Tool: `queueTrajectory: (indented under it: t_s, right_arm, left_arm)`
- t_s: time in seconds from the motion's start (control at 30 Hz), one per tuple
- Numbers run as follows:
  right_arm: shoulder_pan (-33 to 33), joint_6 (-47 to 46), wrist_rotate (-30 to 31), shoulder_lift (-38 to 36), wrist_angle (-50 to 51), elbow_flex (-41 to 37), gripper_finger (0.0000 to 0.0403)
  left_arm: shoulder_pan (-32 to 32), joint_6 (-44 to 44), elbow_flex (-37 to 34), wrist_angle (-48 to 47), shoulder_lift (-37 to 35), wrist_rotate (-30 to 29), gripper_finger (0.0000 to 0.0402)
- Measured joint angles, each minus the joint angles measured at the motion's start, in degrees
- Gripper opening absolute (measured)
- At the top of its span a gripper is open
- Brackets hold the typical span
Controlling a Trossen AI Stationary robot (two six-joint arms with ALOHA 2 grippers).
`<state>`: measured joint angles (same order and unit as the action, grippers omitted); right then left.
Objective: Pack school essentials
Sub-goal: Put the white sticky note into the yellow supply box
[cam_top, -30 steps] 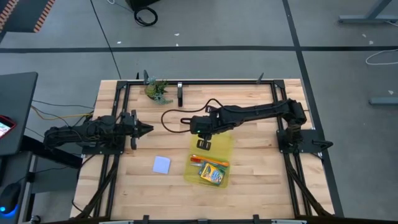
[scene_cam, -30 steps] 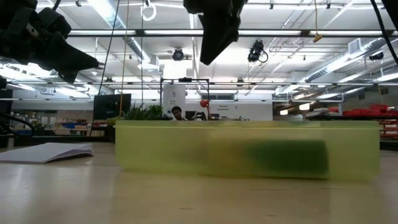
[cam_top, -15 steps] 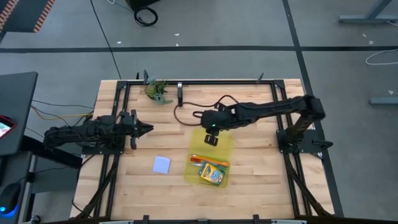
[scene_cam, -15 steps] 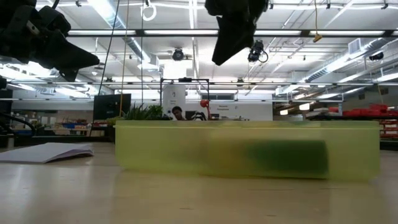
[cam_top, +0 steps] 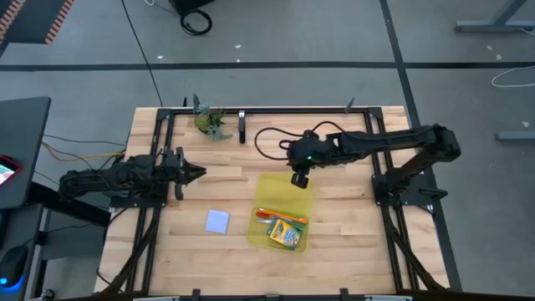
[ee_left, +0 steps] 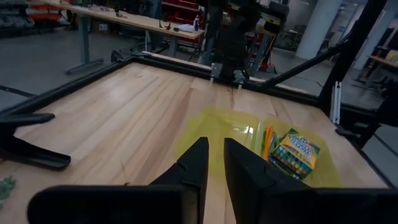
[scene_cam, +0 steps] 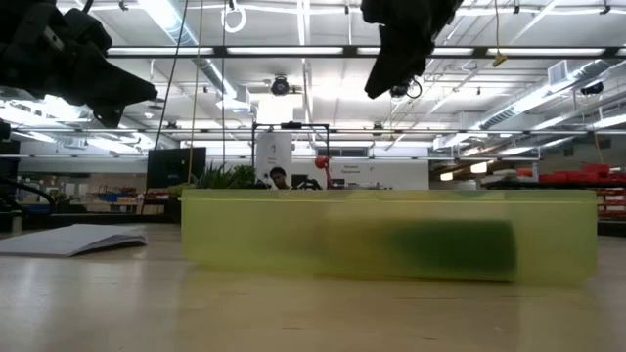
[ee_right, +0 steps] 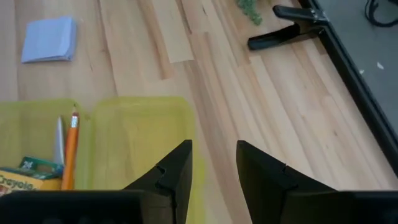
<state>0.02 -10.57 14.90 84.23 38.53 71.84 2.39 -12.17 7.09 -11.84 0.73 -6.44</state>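
A translucent yellow case (cam_top: 282, 213) lies flat on the table and holds the yellow-green crayon box (cam_top: 285, 233) and the orange pencil (cam_top: 281, 218), with a slim pale thing beside the pencil (ee_right: 70, 149) in the right wrist view. The pale blue note pad (cam_top: 217, 221) lies flat on the wood, left of the case. My right gripper (cam_top: 299, 179) hangs open and empty above the case's far edge (ee_right: 140, 102). My left gripper (cam_top: 199, 174) waits slightly open at the table's left, holding nothing. Scissors, pen and eraser do not show plainly.
A leafy green clump (cam_top: 211, 122) and a black clamp (cam_top: 242, 127) sit at the far edge. A black frame (cam_top: 292, 109) runs around the table. Bare wood lies between the note pad and the left arm, and right of the case.
My right gripper has drawn back from over the middle of the case toward the table's right and slightly toward the far edge, its arm folding back. The case and its contents have stayed where they were.
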Motion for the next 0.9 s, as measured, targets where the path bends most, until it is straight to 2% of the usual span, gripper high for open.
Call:
queueTrajectory:
  t_s: [0.3,0.9]
  right_arm:
    - [-1.08,1.15,-0.83,-13.02,-5.57,-9.99,0.0131]
    - [-1.14,2.54,-1.03,-39.16,-13.13,-23.90,0.0131]
  left_arm:
    - [0.00,-1.62,0.00,0.73,0.00,0.00,0.0064]
    - [0.00,-1.97,0.00,0.87,0.00,-2.78,0.0080]
